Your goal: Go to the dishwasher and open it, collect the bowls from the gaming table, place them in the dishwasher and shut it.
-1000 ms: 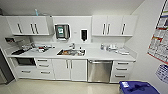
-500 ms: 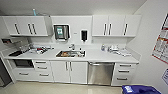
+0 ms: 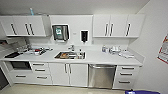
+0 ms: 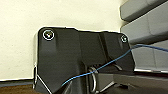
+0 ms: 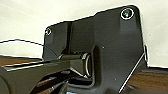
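The dishwasher (image 3: 102,76) stands shut under the white counter, right of the sink cabinet, its brushed steel front and bar handle facing me. It lies ahead and slightly right of the head view's middle. The bowls and the gaming table are out of view. Both wrist views look past the robot's own dark plate at pale floor and a strip of brown floor.
A white kitchen counter (image 3: 100,58) runs across the room with a sink (image 3: 70,55), dishes at the left and items at the right. White wall cabinets (image 3: 117,26) hang above. A wall with a red poster (image 3: 163,50) closes the right side. A blue object (image 3: 140,92) sits low right.
The whole head picture has grown and shifted a little: the camera has come closer to the kitchen counter. Nothing in the kitchen itself has moved.
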`<state>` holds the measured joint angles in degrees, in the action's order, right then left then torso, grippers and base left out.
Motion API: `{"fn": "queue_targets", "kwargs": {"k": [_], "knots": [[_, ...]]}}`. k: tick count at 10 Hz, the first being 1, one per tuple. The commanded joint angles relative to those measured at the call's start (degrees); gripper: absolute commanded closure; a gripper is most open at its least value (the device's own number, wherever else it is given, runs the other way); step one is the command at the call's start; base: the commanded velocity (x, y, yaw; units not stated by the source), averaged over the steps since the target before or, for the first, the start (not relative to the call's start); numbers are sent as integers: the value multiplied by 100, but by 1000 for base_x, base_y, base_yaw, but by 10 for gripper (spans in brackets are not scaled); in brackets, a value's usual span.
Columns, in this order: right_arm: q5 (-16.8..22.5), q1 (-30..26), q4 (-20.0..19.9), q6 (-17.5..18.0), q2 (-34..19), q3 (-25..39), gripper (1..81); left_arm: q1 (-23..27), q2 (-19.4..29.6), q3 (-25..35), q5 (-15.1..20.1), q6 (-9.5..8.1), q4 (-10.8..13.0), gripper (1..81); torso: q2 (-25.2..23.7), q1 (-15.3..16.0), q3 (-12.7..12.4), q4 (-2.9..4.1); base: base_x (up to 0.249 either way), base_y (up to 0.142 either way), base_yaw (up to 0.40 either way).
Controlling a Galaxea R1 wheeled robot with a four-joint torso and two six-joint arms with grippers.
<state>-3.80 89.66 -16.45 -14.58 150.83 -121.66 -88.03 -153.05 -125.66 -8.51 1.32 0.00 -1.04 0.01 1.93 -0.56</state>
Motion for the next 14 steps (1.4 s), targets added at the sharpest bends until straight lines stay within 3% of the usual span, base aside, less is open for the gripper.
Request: {"fn": "queue_targets", "kwargs": {"k": [1,14], "knots": [[363,-260,-16,-27,-121,83,10,246,125,68,288,9,70,10,0,0,0,0,179,0,0],[362,-242,-17,-27,-121,100,10,246,117,76,297,9,70,10,5,9,2,0,167,0,0]]}}
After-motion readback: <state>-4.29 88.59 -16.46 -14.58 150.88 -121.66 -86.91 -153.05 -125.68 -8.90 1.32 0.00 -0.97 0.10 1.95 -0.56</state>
